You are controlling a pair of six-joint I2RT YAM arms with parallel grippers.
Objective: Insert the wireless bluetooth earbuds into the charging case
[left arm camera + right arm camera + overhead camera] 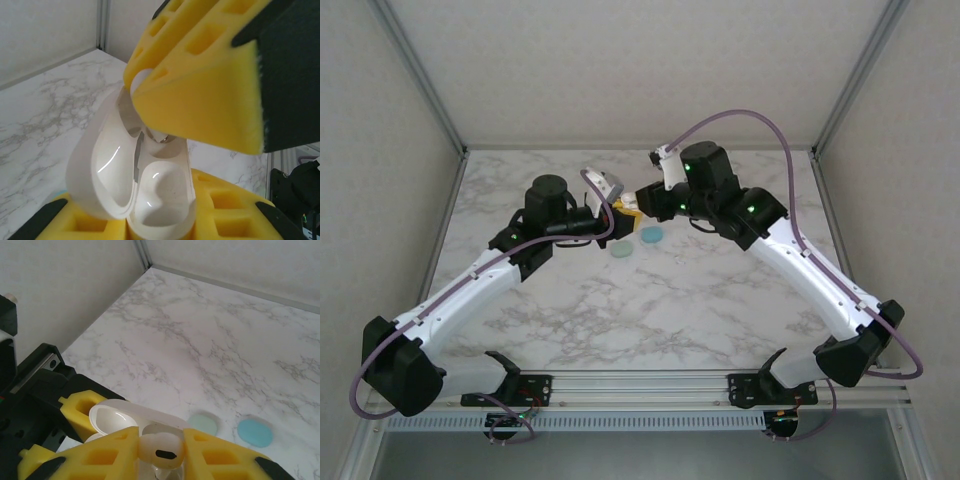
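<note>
Toward the back middle of the surface (pixel 720 300), meeting tip to tip: left end effector (pixel 616 208) from the left, right end effector (pixel 642 198) from the right. Between the left one's pads: charging case (pixel 115 165), lid open. Over the open case, pinched in the right one: earbud (pixel 160 452). Just nearer the arm bases, flat on the surface, side by side but apart: left disc (pixel 621 250), right disc (pixel 651 236).
</note>
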